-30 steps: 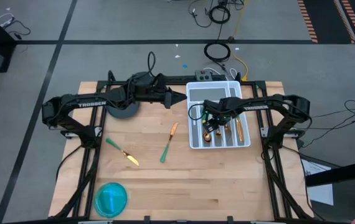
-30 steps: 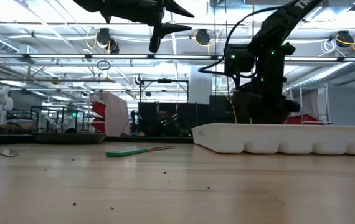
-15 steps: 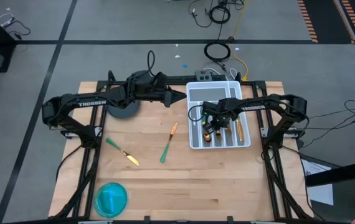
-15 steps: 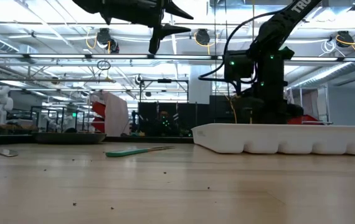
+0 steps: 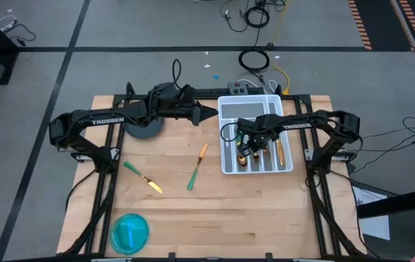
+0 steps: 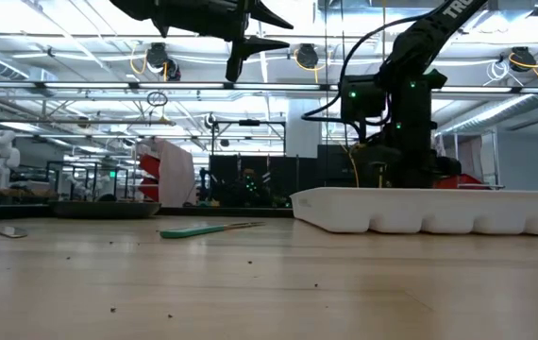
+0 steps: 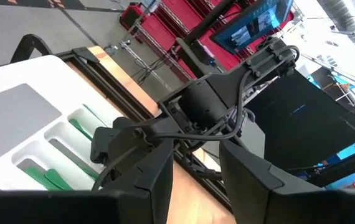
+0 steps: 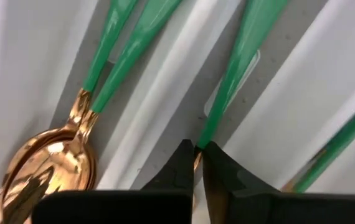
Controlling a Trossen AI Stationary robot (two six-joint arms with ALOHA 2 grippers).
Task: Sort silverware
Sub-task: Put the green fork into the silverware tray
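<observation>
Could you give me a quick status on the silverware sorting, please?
Right gripper shut, down in the white tray among sorted pieces. Left gripper open, hovering beside the tray. Two pieces of silverware on the table. Nothing in the way.

In the high view, the tray (image 5: 257, 108) sits right of centre on the table (image 5: 215, 211), holding several pieces of silverware (image 5: 280, 152). Two knives lie left of it. A bowl (image 5: 129, 233) occupies the lower left.
</observation>
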